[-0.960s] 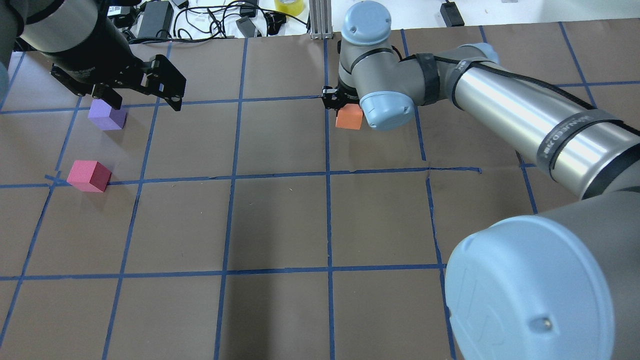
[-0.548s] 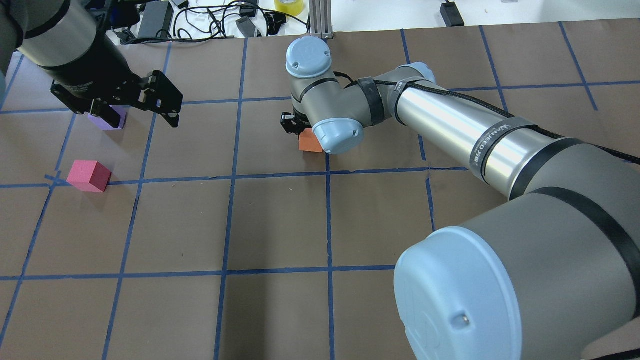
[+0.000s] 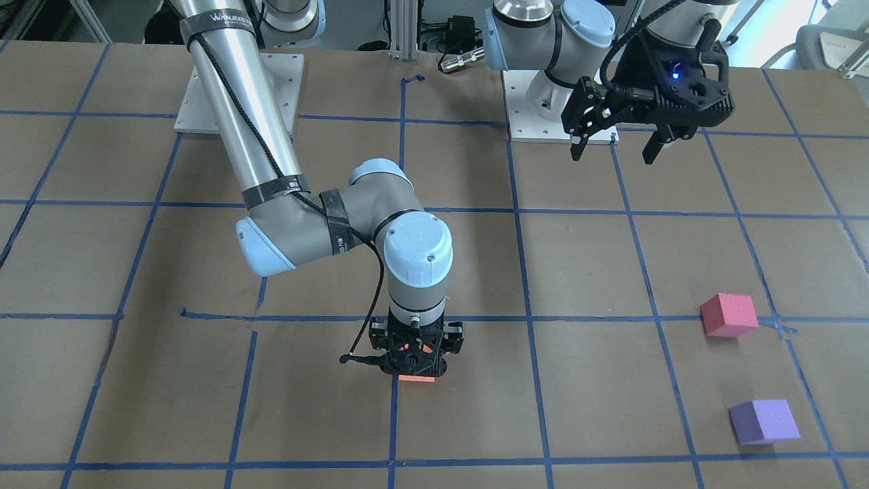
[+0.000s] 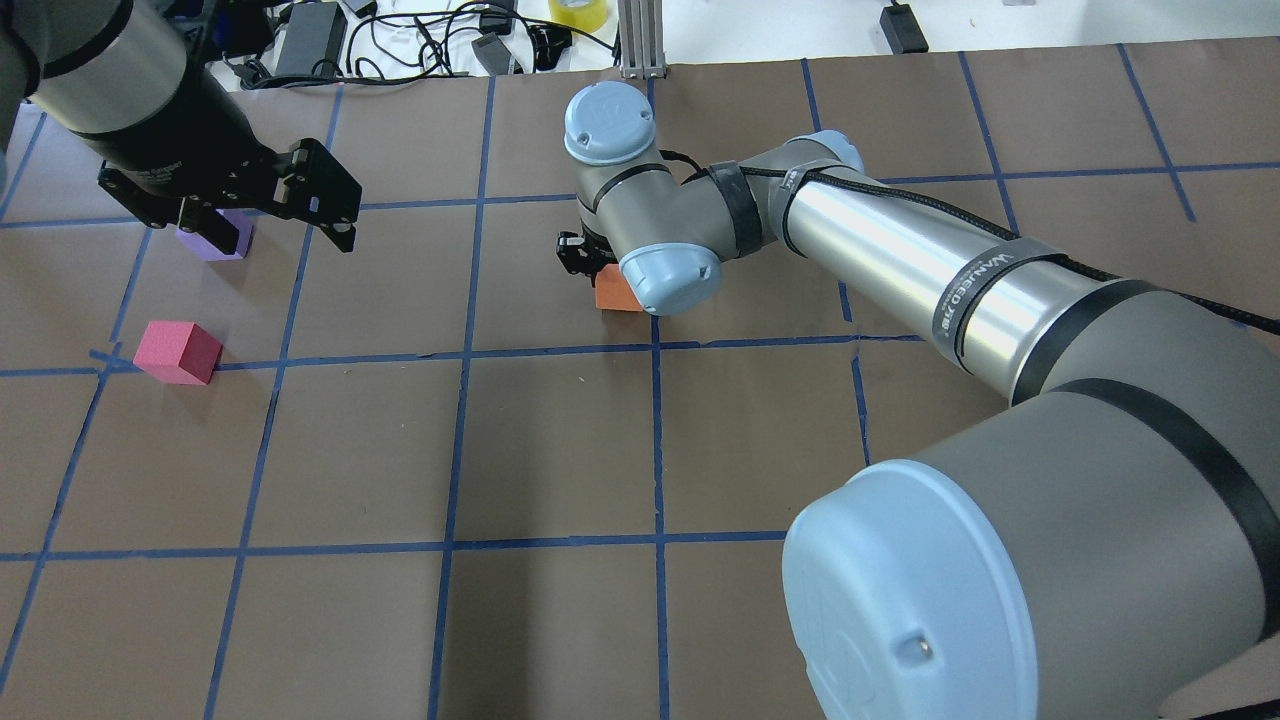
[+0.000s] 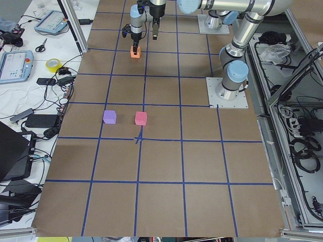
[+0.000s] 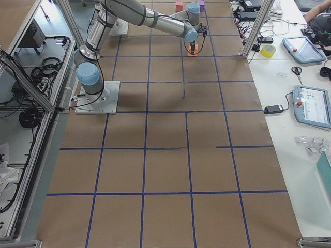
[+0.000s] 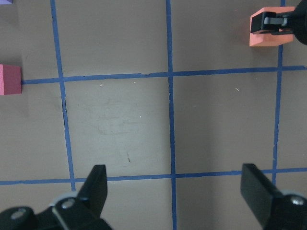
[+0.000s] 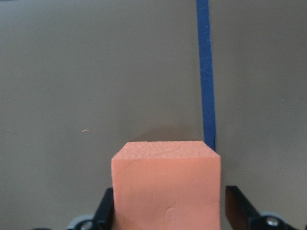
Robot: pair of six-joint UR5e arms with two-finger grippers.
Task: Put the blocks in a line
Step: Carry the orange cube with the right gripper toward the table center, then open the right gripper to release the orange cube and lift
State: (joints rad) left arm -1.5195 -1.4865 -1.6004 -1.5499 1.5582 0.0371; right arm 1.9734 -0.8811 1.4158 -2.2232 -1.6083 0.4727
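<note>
My right gripper (image 4: 600, 268) is opening around the orange block (image 4: 617, 294), low over the brown table by a blue tape line. The block fills the lower right wrist view (image 8: 165, 184) between both fingers and shows at the front view's centre (image 3: 415, 377). My left gripper (image 4: 285, 228) is open and empty, raised over the far left. The purple block (image 4: 213, 243) lies partly hidden behind its finger and in full in the front view (image 3: 764, 421). The pinkish-red block (image 4: 178, 352) lies alone nearer the robot, also in the front view (image 3: 728, 315).
Blue tape lines form a grid on the table (image 4: 560, 450). Cables and power adapters (image 4: 310, 35), a yellow tape roll (image 4: 578, 10) and an aluminium post (image 4: 640, 40) lie along the far edge. The right arm's large elbow (image 4: 1000, 580) fills the lower right.
My right gripper has carried the orange block to the left and nearer the robot, then slowed. My left gripper has drifted a little, now covering part of the purple block.
</note>
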